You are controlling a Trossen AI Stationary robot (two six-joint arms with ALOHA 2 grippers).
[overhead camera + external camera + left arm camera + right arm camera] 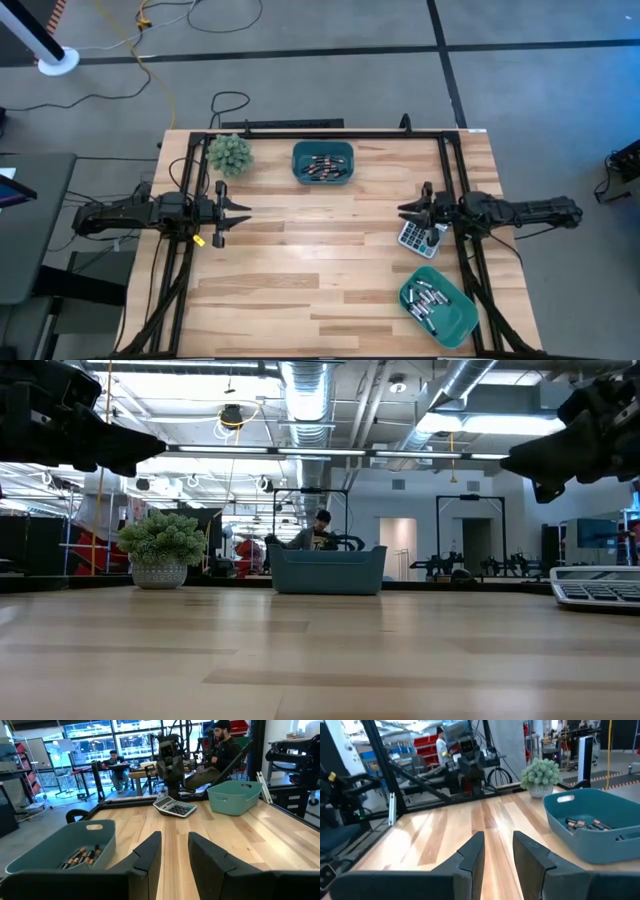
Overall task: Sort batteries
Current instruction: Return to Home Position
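Note:
The batteries lie in two teal bins. One heap (322, 166) fills the bin at the table's far middle (322, 150), also seen as batteries (582, 824) and batteries (82, 856). Another heap (428, 300) lies in the bin at the near right corner (455, 325). My left gripper (240, 212) hovers open over the left side of the table, fingers pointing right (175, 847). My right gripper (403, 211) hovers open over the right side, fingers pointing left (497, 851). Both are above the tabletop and hold nothing.
A grey-white calculator (418, 238) lies just below and nearside of my right gripper. A small potted plant (230, 153) stands at the far left. Bare wood stretches between the two grippers. A black frame runs along the table's edges. People sit in the room beyond.

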